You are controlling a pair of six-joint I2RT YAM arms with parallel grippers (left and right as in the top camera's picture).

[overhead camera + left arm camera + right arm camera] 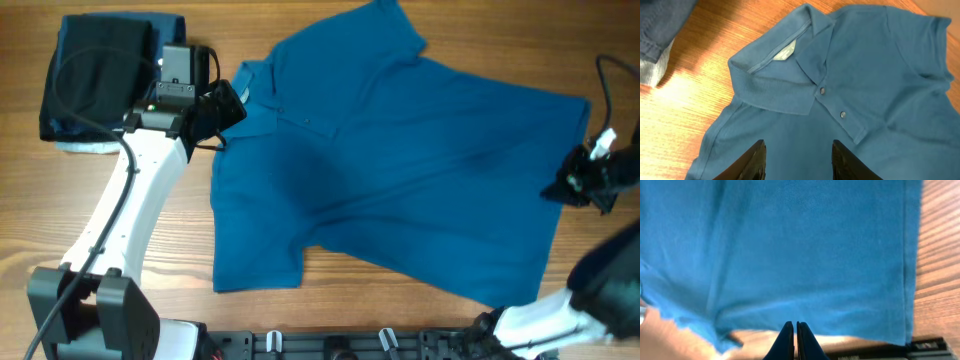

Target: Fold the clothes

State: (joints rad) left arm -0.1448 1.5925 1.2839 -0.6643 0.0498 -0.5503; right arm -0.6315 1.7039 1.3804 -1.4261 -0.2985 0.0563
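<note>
Here the polo shirt (400,170) lies spread flat across the wooden table (380,310), with its collar (775,85) toward the far left and its hem to the right. The left gripper (797,150) hangs beside the collar, jaws apart. The right gripper (794,326) is clenched at the hem's edge. Folded dark garments (95,70) lie far left.

Pale wood-grain tabletop (30,200), warm light, bright glare patches on the wood
</note>
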